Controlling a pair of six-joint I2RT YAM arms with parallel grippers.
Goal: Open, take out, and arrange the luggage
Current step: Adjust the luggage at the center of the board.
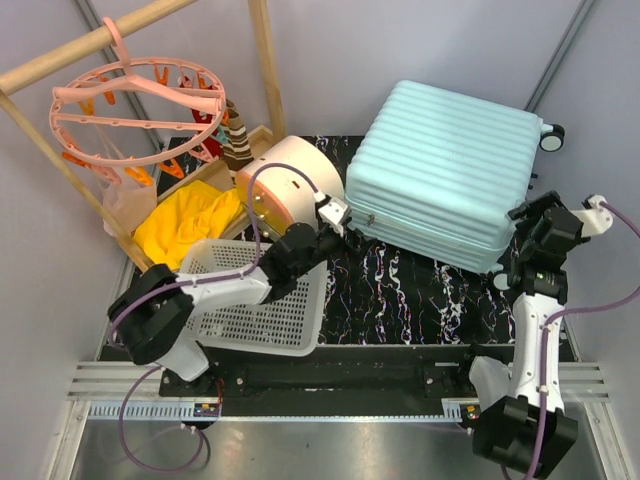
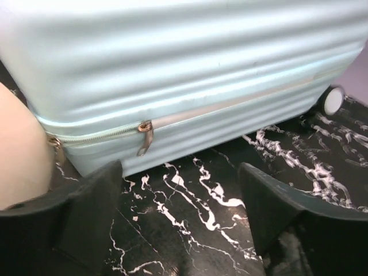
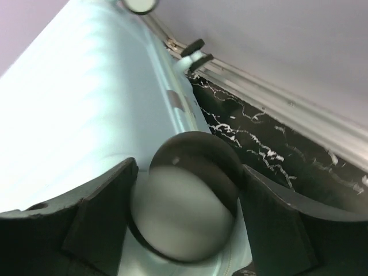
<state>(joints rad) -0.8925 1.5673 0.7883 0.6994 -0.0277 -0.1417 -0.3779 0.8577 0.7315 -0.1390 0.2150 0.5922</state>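
While it lies zipped shut, luggage (image 1: 440, 185) pale mint-blue, ribbed hard shell.

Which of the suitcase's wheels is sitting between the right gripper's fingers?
The near wheel, at the luggage's front right corner, framed by the right gripper. The far wheel sticks out at the back corner, clear of it.

Luggage (image 1: 440, 175), apparently closed, on marbled table (image 1: 400, 300)

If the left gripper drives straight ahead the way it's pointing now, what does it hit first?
The left gripper, jaws open, would likely meet the suitcase side first, near the zipper line just right of the zipper pull. Only bare tabletop lies between, though depth is unclear.
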